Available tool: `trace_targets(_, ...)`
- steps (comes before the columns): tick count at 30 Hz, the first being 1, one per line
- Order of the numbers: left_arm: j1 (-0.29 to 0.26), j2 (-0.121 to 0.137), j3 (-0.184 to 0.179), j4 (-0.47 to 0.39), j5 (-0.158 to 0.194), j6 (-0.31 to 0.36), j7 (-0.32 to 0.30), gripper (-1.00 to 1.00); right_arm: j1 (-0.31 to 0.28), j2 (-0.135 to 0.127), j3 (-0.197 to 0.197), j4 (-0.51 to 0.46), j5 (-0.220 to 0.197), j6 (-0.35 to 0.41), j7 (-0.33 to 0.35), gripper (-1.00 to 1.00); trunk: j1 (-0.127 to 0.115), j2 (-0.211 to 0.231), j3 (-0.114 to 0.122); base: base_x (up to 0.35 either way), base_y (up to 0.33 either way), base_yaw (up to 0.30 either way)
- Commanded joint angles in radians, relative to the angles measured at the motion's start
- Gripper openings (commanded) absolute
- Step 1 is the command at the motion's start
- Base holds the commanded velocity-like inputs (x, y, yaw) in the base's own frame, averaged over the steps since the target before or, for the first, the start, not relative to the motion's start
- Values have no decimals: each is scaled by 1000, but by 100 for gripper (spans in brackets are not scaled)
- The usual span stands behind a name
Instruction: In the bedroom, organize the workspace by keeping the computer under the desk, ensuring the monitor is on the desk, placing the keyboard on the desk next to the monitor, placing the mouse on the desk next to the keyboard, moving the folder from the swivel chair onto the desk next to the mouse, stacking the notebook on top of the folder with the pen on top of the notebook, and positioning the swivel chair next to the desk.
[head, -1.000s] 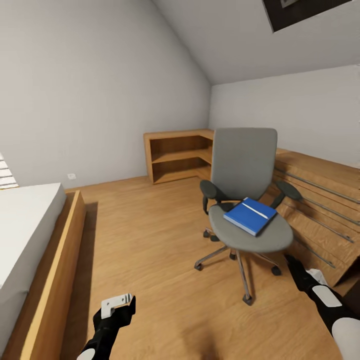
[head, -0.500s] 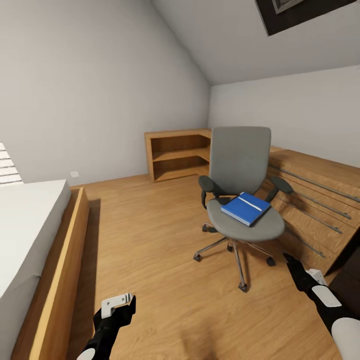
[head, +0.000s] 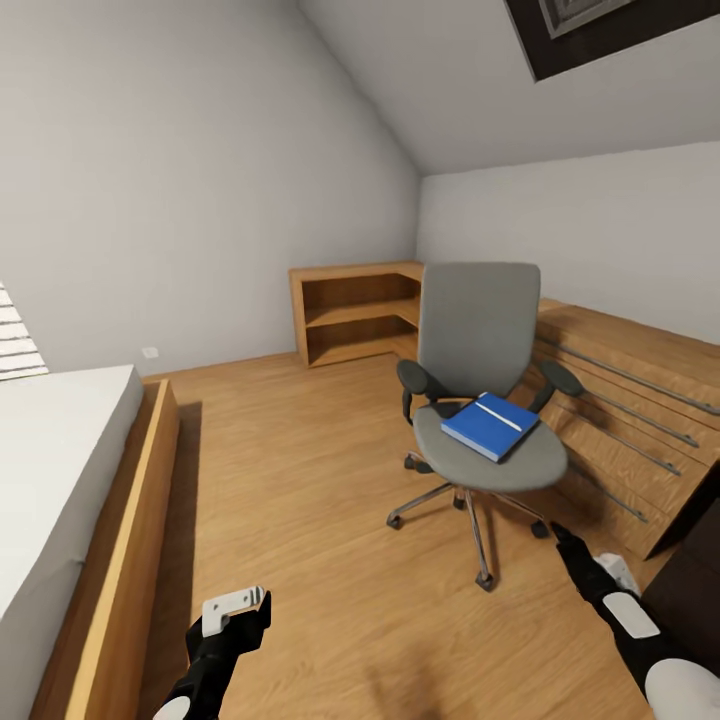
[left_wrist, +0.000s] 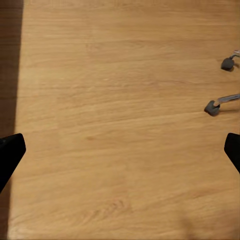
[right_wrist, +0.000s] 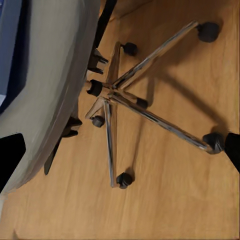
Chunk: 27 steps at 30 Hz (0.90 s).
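Head view first: the whole picture has slid since a second ago, so the camera is moving, not the furniture. The swivel chair (head: 487, 400) now sits a touch smaller and further off at about 2 o'clock, with the blue folder (head: 490, 426) flat on its seat and a thin pale stripe running across it. The bed (head: 60, 500) runs along 9 o'clock, the corner shelf (head: 355, 312) at 12, the dresser (head: 625, 420) at 3. Left hand (head: 236, 612) hangs low at 7 o'clock, right hand (head: 560, 532) at 5, nearest the chair's base.

Left wrist view: bare floor (left_wrist: 120, 125), fingers spread wide, nothing held.

Right wrist view: the chair's chrome legs (right_wrist: 150, 110) below, fingers wide, empty.

My read: this is repositioning before the folder pickup.
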Motion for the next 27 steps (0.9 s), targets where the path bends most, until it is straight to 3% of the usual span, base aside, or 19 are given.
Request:
trace_targets(1, 0, 0, -2, -2, 10, 4, 7, 100, 7, 5, -7, 1, 7, -16, 12, 100, -4, 7, 3, 0, 0, 0)
trace_targets(4, 0, 0, -2, -1, 9, 4, 7, 100, 33, 24, -7, 4, 57, -102, 36, 100, -16, 28, 12, 0, 0, 0)
trace_targets(6, 0, -1, -2, 0, 9, 4, 8, 100, 70, 53, -7, 6, 128, -235, 54, 100, -23, 42, 18, 0, 0, 0)
trace_targets(8, 0, -1, -2, 0, 9, 5, 9, 100, 91, 68, -7, 7, 158, -303, 59, 100, -31, 56, 24, 0, 0, 0)
trace_targets(9, 0, -2, -2, 0, 9, 4, 9, 100, 186, 121, -7, 14, 245, -526, 68, 100, -35, 63, 28, -253, 0, 0)
trace_targets(19, 0, -3, -2, 2, 9, 4, 9, 100, 217, 130, -5, 116, 272, -572, 70, 100, -73, 133, 59, -284, 0, -3)
trace_targets(27, 0, -3, -2, 3, 9, 4, 9, 100, 218, 134, -4, 151, 342, -579, 69, 100, -104, 189, 84, -46, 0, -184)
